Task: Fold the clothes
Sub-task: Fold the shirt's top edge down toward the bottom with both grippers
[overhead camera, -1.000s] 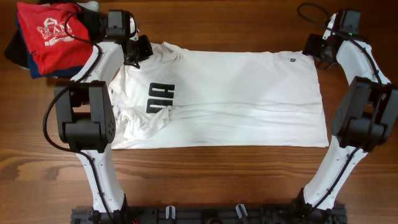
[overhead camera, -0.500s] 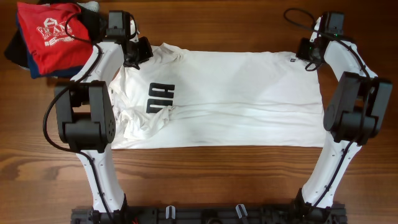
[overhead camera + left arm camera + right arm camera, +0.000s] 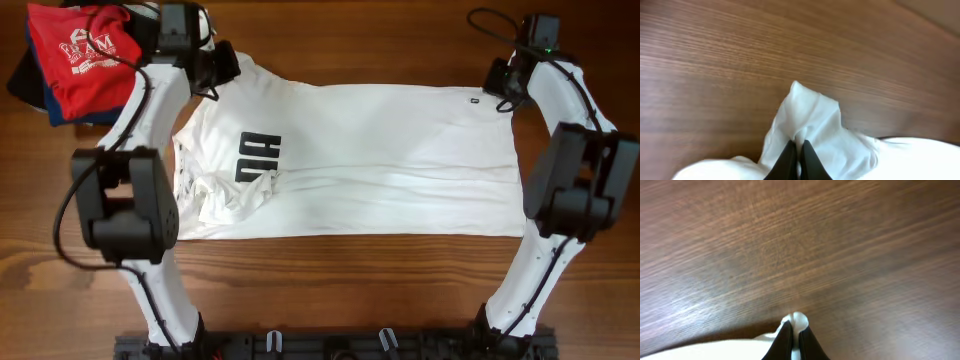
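Observation:
The clothes [image 3: 380, 150], a large white T-shirt with black lettering [image 3: 257, 158], lie spread across the wooden table, chest to the left and hem to the right. My left gripper [image 3: 213, 78] is at the shirt's far left corner, shut on a pinched fold of white cloth [image 3: 807, 117], with the gripper [image 3: 797, 147] at the frame's bottom. At the far right corner my right gripper [image 3: 497, 88] is shut on the shirt's edge [image 3: 797, 319]; its dark fingers [image 3: 784, 342] squeeze a small white bulge. The near left part of the shirt is bunched [image 3: 215, 195].
A red T-shirt with white print [image 3: 85, 55] lies on folded dark garments [image 3: 30, 85] at the far left corner. Both arms' bases stand at the table's near edge beside the shirt's near corners. Bare wood [image 3: 350, 30] runs behind the shirt.
My right gripper has moved onto the shirt's far right corner and shut on it. My left gripper has raised its corner slightly.

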`<state>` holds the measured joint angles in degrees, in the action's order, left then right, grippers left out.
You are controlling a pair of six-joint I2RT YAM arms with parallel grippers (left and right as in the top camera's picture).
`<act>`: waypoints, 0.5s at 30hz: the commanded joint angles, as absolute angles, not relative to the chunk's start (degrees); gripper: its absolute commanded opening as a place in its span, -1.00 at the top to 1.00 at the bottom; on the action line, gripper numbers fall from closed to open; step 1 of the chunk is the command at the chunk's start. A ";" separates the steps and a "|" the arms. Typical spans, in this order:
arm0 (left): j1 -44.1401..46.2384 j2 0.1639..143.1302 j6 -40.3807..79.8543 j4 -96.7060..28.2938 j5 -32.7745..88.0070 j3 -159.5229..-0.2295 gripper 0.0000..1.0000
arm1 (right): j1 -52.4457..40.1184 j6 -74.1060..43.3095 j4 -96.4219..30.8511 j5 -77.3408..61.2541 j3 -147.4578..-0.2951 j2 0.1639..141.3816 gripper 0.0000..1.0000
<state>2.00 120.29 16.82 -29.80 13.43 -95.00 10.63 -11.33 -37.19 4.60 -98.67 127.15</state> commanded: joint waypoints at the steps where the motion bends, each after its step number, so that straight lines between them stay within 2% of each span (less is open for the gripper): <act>1: 0.43 115.02 17.21 -34.41 13.91 -95.26 0.92 | 10.57 -12.14 -41.91 8.99 -99.07 120.57 0.91; 15: -5.80 113.34 16.71 -71.35 15.64 -95.26 0.92 | 13.63 -9.74 -69.17 10.98 -98.98 116.99 0.84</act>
